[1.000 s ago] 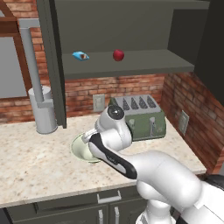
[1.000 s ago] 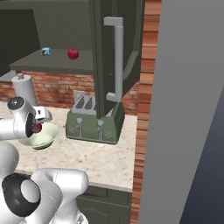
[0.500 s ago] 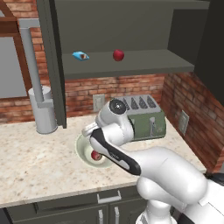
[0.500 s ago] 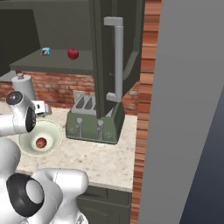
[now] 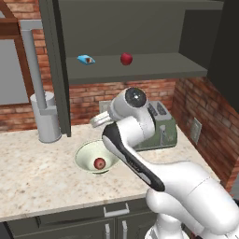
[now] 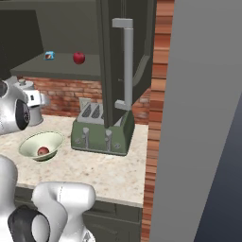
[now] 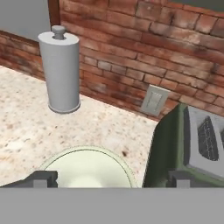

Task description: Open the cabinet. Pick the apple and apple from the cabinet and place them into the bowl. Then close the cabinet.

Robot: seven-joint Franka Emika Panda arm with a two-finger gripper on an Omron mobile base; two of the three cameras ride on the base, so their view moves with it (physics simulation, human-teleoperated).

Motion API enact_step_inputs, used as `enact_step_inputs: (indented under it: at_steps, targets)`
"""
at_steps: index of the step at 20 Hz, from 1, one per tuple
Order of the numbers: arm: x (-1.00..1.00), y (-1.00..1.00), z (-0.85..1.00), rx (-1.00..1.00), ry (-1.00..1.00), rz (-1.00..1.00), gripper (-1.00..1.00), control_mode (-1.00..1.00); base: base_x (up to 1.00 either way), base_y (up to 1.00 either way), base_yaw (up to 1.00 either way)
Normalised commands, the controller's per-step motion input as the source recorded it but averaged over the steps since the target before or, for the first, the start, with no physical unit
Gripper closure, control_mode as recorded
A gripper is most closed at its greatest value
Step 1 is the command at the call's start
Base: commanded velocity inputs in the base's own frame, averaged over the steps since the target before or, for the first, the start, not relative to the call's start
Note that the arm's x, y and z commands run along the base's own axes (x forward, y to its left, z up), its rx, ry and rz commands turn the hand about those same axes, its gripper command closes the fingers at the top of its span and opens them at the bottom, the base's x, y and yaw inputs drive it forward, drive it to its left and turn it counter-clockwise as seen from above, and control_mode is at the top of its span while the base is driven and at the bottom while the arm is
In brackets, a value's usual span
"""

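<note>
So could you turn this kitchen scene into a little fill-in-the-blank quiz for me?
1. One apple lies inside the ____.
2. The other apple sits on the cabinet shelf beside a small ____ packet.
3. The appliance right of the bowl is a green ____.
4. The gripper hangs above the bowl with its jaws ____.

Missing words: bowl; blue; toaster; open

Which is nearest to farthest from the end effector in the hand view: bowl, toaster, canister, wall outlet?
1. bowl, just ahead of the open end effector
2. toaster, to the right
3. wall outlet and canister, at the brick wall: too close to rank
</note>
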Motion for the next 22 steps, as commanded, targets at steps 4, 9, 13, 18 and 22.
enact_step_inputs:
  at_steps: [4, 9, 13, 18, 22]
  targets:
    - [-0.43, -0.41, 0.95, 0.05, -0.19, -0.08, -1.00, -1.00, 0.00, 0.00, 0.00]
    - [-0.26, -0.50, 0.79, 0.12, -0.18, -0.03, -1.00, -1.00, 0.00, 0.00, 0.00]
    - [-0.06, -0.49, 0.79, 0.15, -0.11, 0.00, -1.00, -1.00, 0.00, 0.00, 0.00]
    - [0.01, -0.34, 0.70, 0.12, -0.02, -0.01, -1.00, -1.00, 0.00, 0.00, 0.00]
    - [0.02, -0.13, 0.75, 0.06, 0.00, -0.04, -1.00, -1.00, 0.00, 0.00, 0.00]
